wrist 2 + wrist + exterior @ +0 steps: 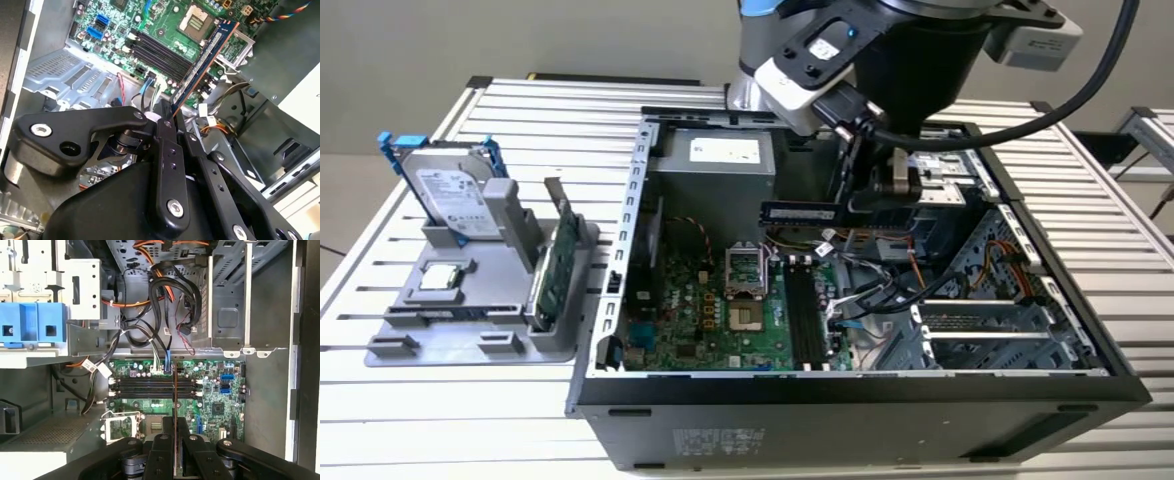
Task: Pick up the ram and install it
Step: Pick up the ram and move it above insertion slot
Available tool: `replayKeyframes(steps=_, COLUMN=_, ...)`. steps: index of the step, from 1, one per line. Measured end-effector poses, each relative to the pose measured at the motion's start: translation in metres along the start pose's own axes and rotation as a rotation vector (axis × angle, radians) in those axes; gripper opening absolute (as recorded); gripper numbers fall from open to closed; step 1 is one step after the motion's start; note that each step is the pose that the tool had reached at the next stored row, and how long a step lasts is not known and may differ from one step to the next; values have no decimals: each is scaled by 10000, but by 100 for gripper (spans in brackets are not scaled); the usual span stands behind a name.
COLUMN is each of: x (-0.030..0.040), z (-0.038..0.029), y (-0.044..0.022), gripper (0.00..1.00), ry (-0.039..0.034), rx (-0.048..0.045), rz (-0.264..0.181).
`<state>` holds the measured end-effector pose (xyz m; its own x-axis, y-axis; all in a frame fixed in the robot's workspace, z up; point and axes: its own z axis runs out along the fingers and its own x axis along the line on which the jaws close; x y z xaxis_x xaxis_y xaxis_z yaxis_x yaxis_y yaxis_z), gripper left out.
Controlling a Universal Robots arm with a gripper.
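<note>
Centrally, the slim, flat, dark-blue circuit-board ram (202, 62), copper-edged along one long side, is clamped near its middle between the matte black metal fingers of the gripper (169, 116), closed firmly upon it. It hangs clear above the glossy green motherboard (220, 410), set crosswise to the long black plastic memory slots (145, 388).

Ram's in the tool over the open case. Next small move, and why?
Probably rotate the tool to line the ram up with the memory slots before any descent. It is shut near the middle of the stick, above the motherboard. In both wrist views the stick's length runs across the slots, not along them, so lowering now would likely not seat it.
</note>
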<state>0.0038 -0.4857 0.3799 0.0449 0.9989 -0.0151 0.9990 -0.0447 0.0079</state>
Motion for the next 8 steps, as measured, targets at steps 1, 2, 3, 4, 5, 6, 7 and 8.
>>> replayKeyframes(steps=1, x=0, z=0, y=0, gripper=0, ry=0, rx=2, rz=108)
replayKeyframes(steps=2, x=0, z=0, y=0, gripper=0, ry=-1, rx=3, rz=218)
replayKeyframes(steps=3, x=0, z=0, y=0, gripper=0, ry=-2, rx=5, rz=320)
replayKeyframes(steps=4, x=0, z=0, y=0, gripper=0, ry=-3, rx=7, rz=430)
replayKeyframes(steps=5, x=0, z=0, y=0, gripper=0, ry=-4, rx=8, rz=533)
replayKeyframes(steps=6, x=0, z=0, y=0, gripper=0, ry=-5, rx=10, rz=641)
replayKeyframes(steps=7, x=0, z=0, y=0, gripper=0, ry=-6, rx=12, rz=753)
replayKeyframes(steps=8, x=0, z=0, y=0, gripper=0, ry=-7, rx=13, rz=877)
